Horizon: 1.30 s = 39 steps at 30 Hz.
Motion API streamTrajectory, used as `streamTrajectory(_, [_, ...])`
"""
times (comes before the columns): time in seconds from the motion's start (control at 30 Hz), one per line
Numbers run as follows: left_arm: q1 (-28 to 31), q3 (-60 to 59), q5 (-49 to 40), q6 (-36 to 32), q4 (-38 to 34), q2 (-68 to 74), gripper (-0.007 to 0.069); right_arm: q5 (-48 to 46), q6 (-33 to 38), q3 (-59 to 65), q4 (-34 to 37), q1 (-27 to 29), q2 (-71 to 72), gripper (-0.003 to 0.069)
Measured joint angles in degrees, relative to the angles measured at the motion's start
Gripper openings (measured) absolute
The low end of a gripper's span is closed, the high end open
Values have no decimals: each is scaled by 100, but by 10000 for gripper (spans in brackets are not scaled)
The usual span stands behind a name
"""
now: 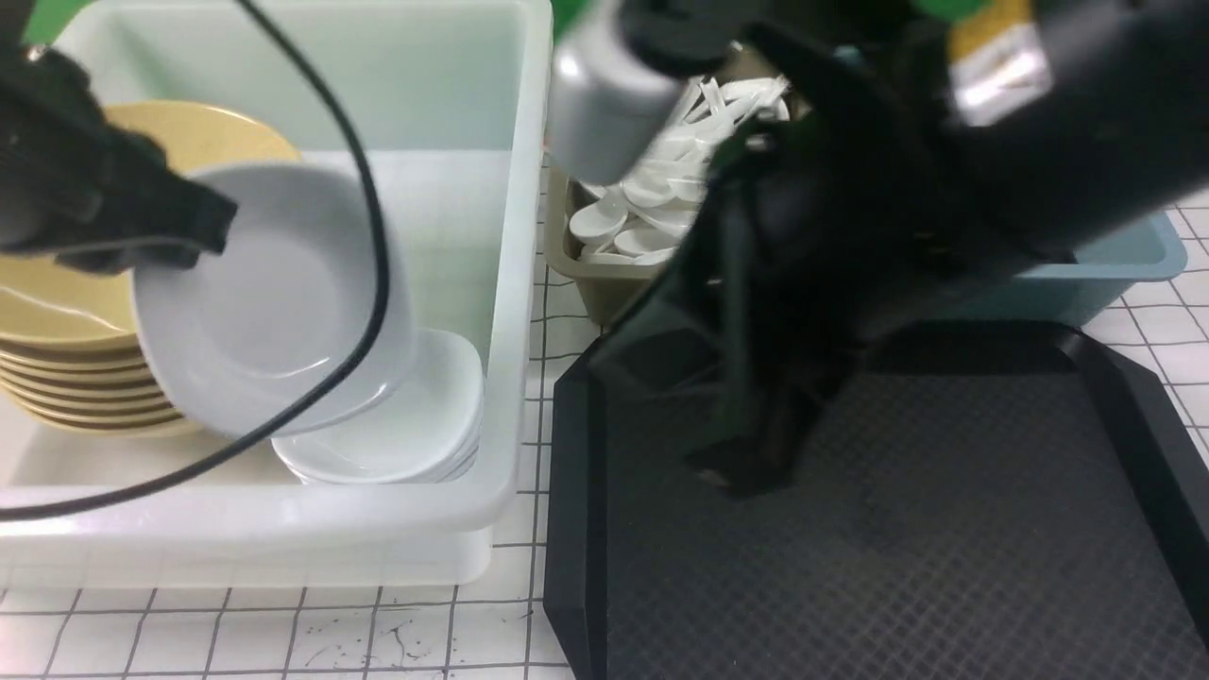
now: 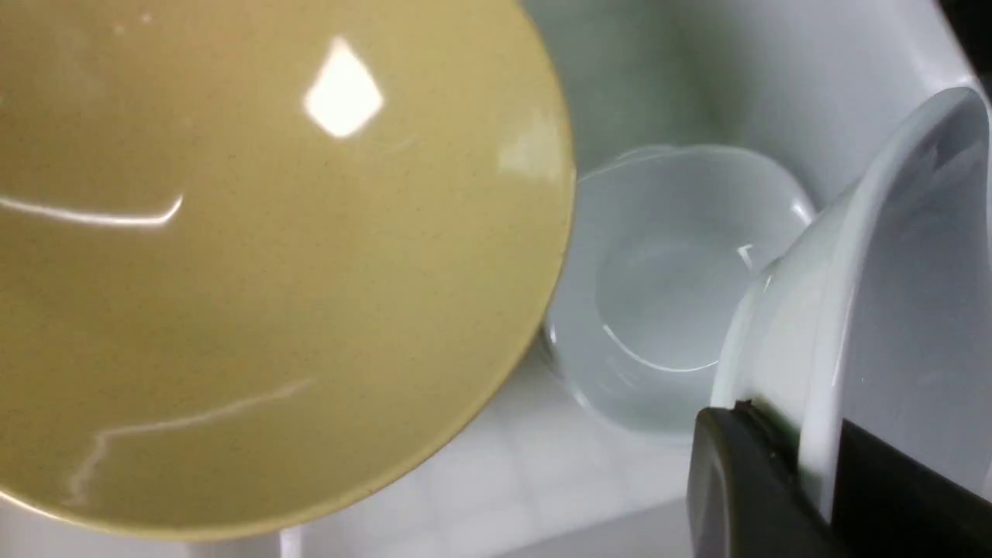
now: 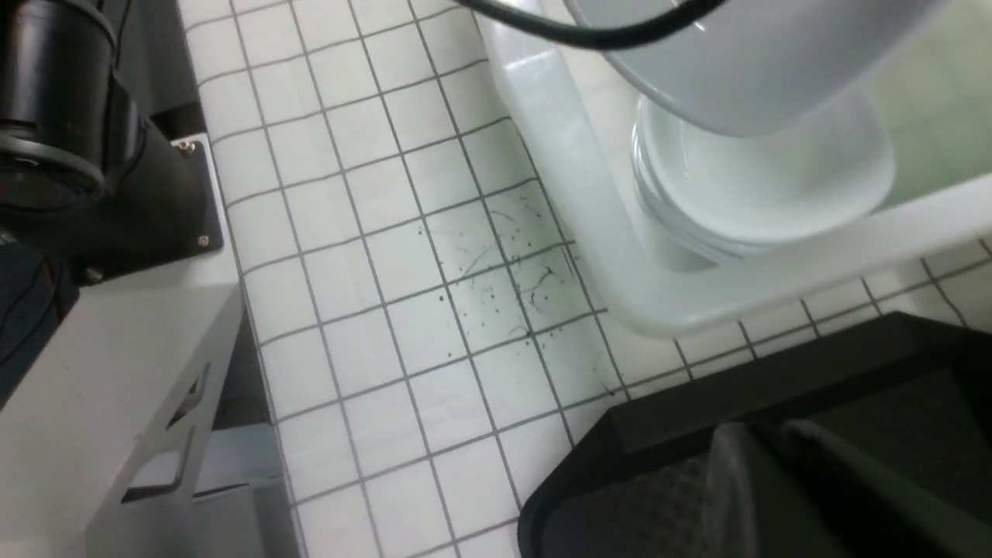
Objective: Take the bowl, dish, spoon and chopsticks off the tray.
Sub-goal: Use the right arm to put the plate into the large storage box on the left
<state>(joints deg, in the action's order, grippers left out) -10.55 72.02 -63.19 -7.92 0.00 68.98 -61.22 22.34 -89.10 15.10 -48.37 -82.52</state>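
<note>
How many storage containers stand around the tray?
3: a translucent white plastic tub left of the black plastic tray, an olive rectangular bin of white spoons behind it, a pale blue plastic bin behind-right. More may be hidden.

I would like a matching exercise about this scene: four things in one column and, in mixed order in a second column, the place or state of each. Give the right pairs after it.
Things:
1. dish
2. yellow plates
3. white spoons
4. tray

Places or states:
A. piled in the olive bin
B. stacked at the left side of the white tub
C. lying on the gridded table, right of the tub
D. tilted, gripped at its rim by the left gripper

Pairs: 1-D, 2-B, 3-A, 4-C.
</note>
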Motion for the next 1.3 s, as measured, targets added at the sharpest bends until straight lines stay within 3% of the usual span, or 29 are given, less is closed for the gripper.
streamTrajectory(0.33, [-201, -62, 466, -996, -408, 1061, 3, -43, -5, -159, -72, -25, -183, 78])
streamTrajectory(0.7, [-205, -89, 495, -1342, -402, 1675, 6, -130, -5, -159, -254, -25, -183, 83])
streamTrajectory(0.87, [-205, -89, 562, -1363, -402, 1675, 41, -130, -5, -159, -254, -25, -183, 86])
streamTrajectory(1.23, [-205, 5, 511, -1519, -408, 1675, 427, -147, -5, -159, -254, -25, -183, 88])
streamTrajectory(1.3, [-205, 68, 433, -1533, -423, 1675, 453, -159, -5, -159, -254, -25, -183, 88])
